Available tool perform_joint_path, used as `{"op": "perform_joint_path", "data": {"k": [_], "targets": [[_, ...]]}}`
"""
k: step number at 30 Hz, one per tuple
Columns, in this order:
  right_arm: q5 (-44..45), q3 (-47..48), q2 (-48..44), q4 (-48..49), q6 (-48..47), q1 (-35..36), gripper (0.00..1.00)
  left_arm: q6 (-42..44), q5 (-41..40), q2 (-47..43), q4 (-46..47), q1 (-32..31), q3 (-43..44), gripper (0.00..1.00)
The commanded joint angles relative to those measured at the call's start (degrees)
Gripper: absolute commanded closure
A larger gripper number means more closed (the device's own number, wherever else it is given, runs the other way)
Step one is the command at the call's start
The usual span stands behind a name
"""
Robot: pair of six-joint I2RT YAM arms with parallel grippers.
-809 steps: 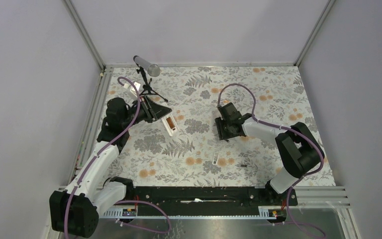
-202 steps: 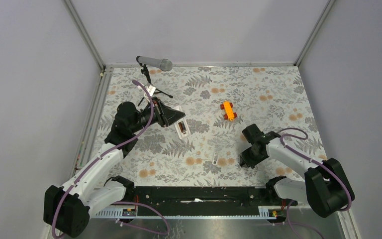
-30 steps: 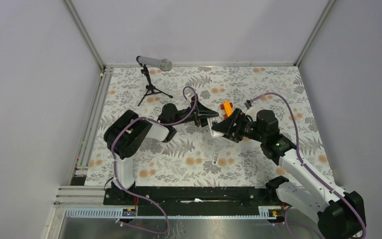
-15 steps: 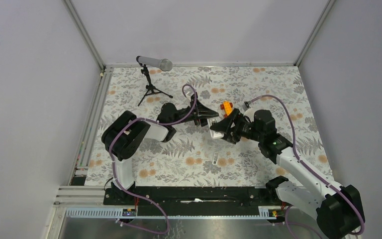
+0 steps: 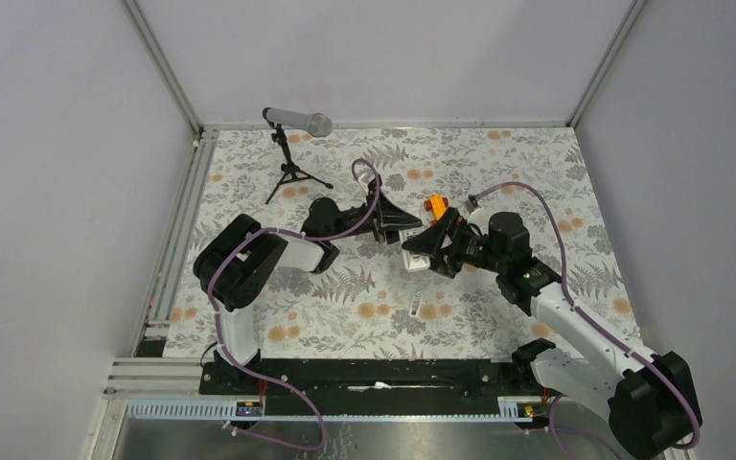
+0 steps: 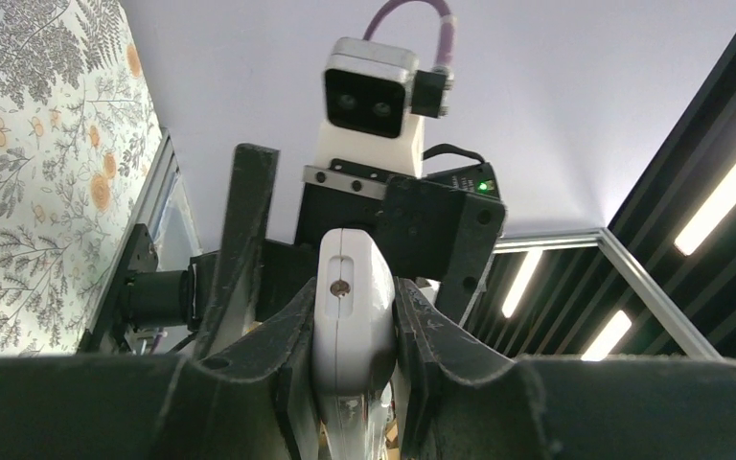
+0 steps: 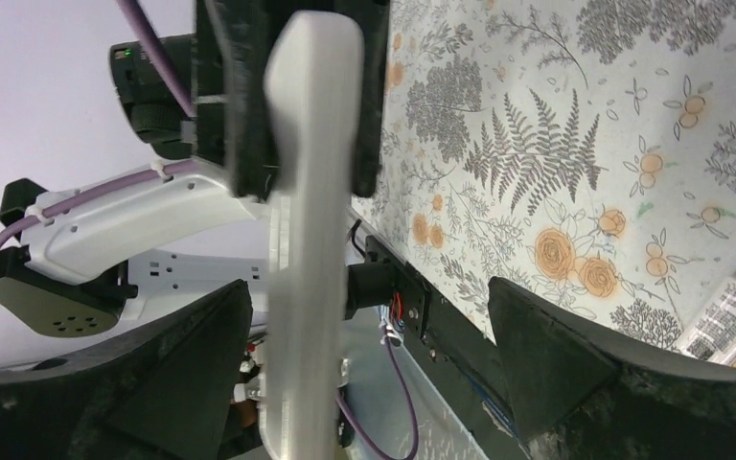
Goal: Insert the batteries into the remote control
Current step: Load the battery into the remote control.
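Note:
The white remote control (image 6: 353, 307) is held edge-on, off the table, in my left gripper (image 6: 353, 331), whose fingers (image 6: 441, 335) are shut on both its sides. In the top view the left gripper (image 5: 399, 226) and the right gripper (image 5: 431, 245) meet at mid-table with the remote (image 5: 412, 257) between them. In the right wrist view the remote (image 7: 307, 192) runs lengthwise between the fingers (image 7: 546, 355) of my right gripper (image 7: 364, 297), which stand wide apart and do not touch it. No batteries show in any view.
An orange toy car (image 5: 434, 203) sits just behind the grippers. A small flat white cover piece (image 5: 415, 307) lies nearer the front, also in the right wrist view (image 7: 728, 321). A microphone on a tripod (image 5: 292, 144) stands at the back left.
My right gripper has risen and opened wide around the remote's free end. The left gripper still holds the remote and has brought it to mid-table.

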Motion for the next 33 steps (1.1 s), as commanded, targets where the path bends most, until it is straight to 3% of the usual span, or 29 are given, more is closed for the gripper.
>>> {"op": "perform_joint_path", "data": {"k": [1,8,18,25,33], "targets": [[-1.3,4.2,-1.2,1.1,-5.1,-0.3,0.00,3.9,2.0,-2.2,5.1,0.3,0.9,1.00],[-0.8,1.3,-4.1,2.8,-3.4,-0.3,0.04,5.1,2.3,-2.3,4.7,0.9,0.6,1.00],[-1.8,0.7,-3.0,3.2,-3.3,-0.4,0.43,5.1,2.4,-2.6,3.9,1.2,0.4,1.00],[-2.6,0.7,-1.4,3.2,-3.7,-0.4,0.54,5.5,2.5,-2.8,2.8,1.2,0.6,1.00],[-2.3,0.6,-0.4,1.0,-5.1,-0.4,0.82,7.5,2.9,-3.8,-0.7,1.2,0.5,1.00]]}}
